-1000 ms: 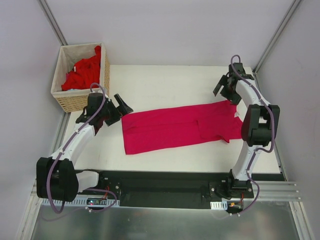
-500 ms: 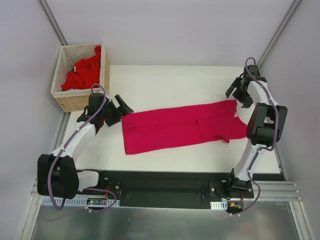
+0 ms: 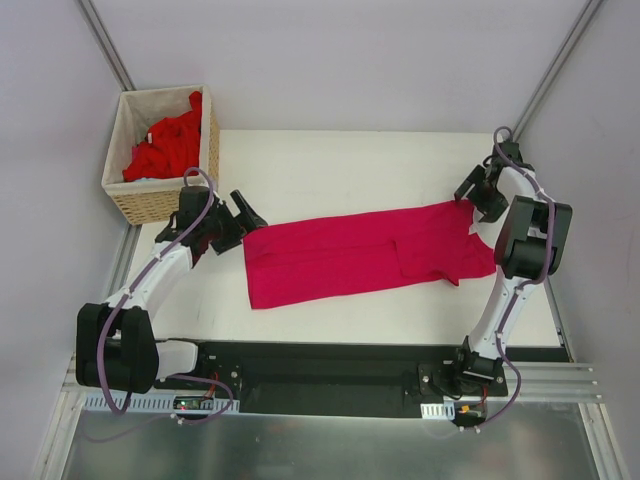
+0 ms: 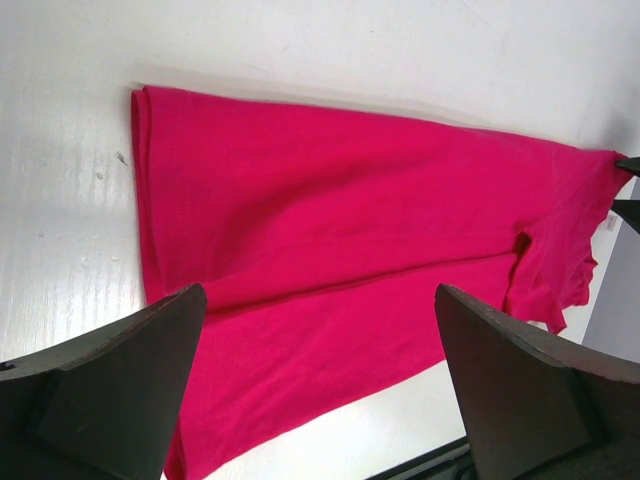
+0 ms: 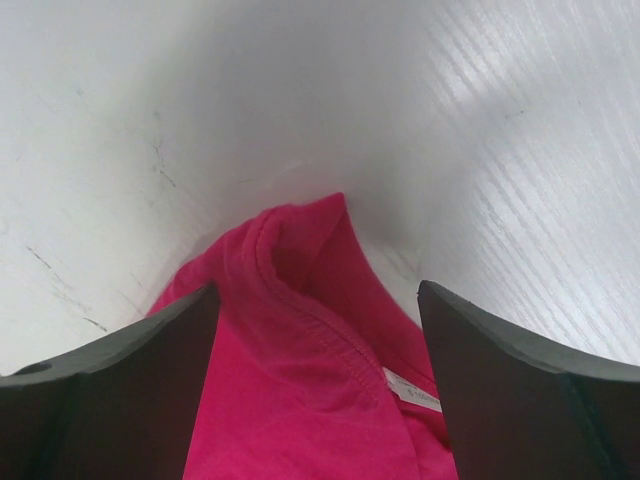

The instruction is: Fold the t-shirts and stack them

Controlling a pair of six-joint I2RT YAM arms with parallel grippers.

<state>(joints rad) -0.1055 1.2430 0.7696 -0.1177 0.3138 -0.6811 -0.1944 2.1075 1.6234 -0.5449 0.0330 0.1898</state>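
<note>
Where the basket stands, red t-shirts lie heaped inside.

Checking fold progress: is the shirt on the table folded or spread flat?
Partly folded: the shirt lies as a long narrow band, one side lapped over its middle.

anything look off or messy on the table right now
Nothing spilled or damaged. The magenta t-shirt lies slanted across the table, its collar end bunched up inside the open right gripper. Red shirts sit in a loose heap in the basket.
</note>
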